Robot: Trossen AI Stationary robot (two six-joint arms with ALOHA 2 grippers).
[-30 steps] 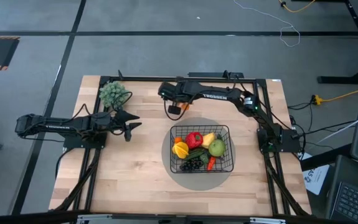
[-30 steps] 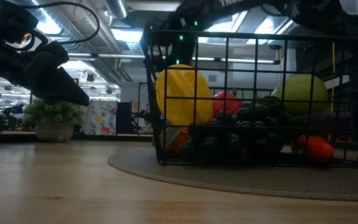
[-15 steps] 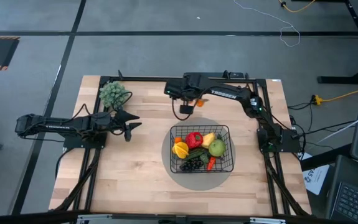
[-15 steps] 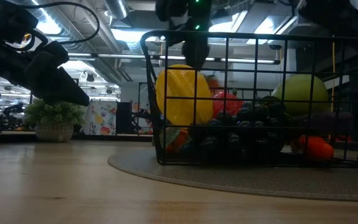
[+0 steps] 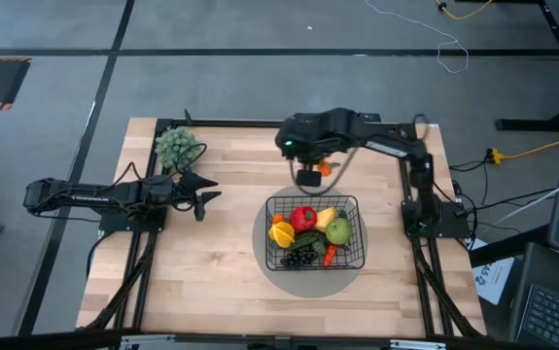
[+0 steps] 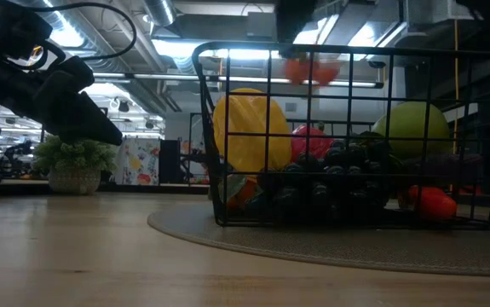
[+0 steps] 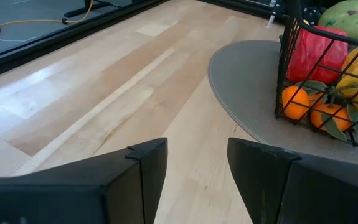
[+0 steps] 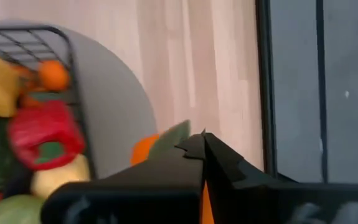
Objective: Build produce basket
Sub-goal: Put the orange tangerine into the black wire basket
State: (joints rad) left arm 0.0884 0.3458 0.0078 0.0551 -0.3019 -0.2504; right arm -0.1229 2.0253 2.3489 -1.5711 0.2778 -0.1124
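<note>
My right claw (image 5: 310, 174), clenched on an orange produce piece (image 5: 325, 168), hangs above the worktop (image 5: 211, 262) just behind the basket (image 5: 355, 261). The basket stands on a grey disc (image 5: 271, 272) and holds the other produce (image 5: 308, 231). My left claw (image 5: 202, 197) waits, fingers parted, well to its left.
</note>
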